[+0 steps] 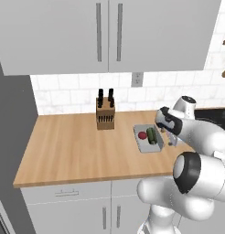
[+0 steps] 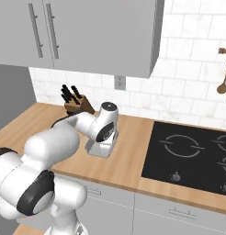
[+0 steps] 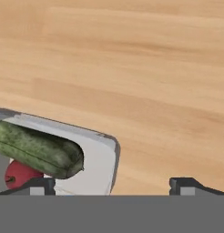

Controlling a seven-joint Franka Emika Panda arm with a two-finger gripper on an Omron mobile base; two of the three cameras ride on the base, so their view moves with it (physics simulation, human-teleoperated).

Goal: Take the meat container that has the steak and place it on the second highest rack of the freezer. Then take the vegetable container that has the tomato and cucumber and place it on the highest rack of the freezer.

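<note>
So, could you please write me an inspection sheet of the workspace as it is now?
Surface: wooden counter, bare wood around the tray.
Job's things: grey vegetable container on the counter, holding the tomato and the cucumber side by side; grey freezer at the left edge, closed side only. Steak: nothing seen.
Clutter: knife block near the wall, apart from the container.
Grippers: end effector open, low at the container's corner rim, holding nothing.
Cables: nothing seen.
Surroundings: wall cabinets, tiled wall with an outlet, black cooktop to the right, hanging utensils.
</note>
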